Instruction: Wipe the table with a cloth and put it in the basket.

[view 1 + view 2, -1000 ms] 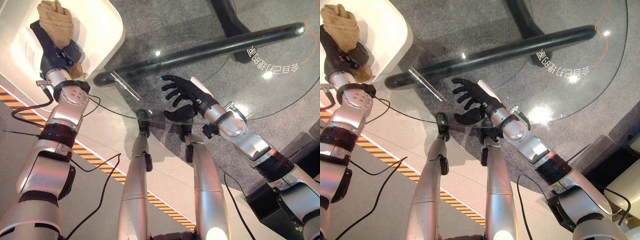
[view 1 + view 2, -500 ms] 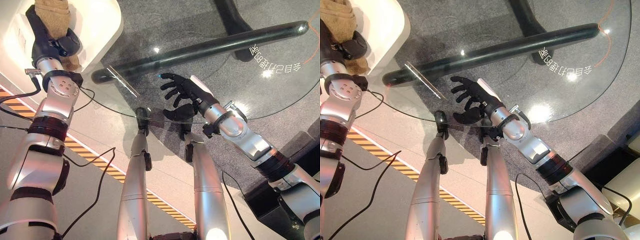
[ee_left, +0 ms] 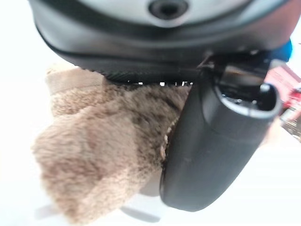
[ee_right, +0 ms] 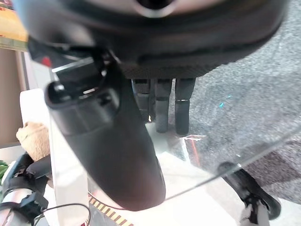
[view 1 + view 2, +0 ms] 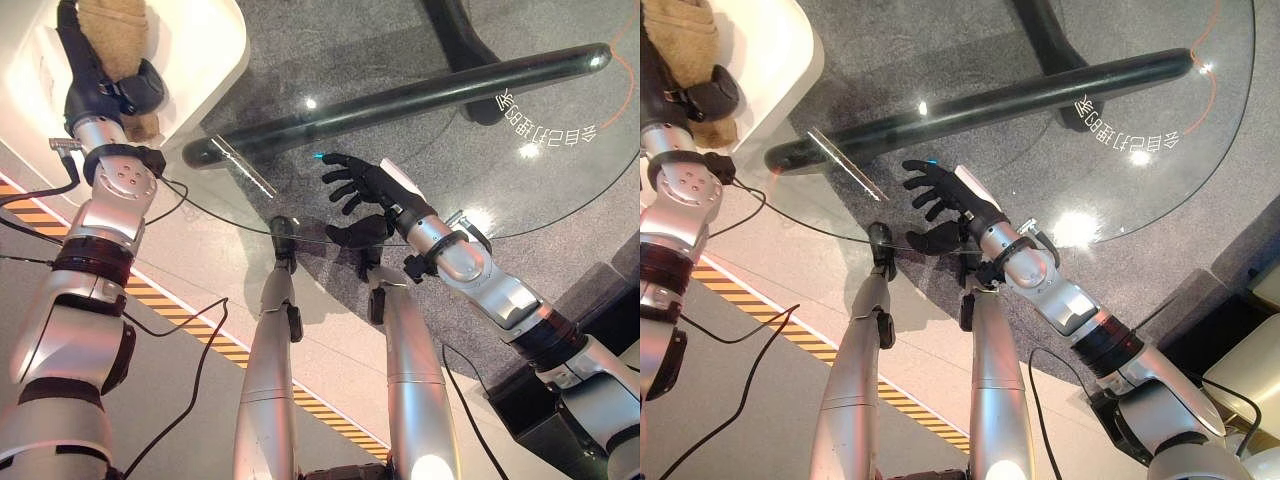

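Left wrist view — cloth (image 3: pixel 94 155) being released (thumb-side) by left robot hand (image 3: pixel 221 141).

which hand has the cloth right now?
The left hand is just letting go of it: its fingers have opened round the tan cloth over the white basket. The right hand holds nothing, fingers spread above the glass table.
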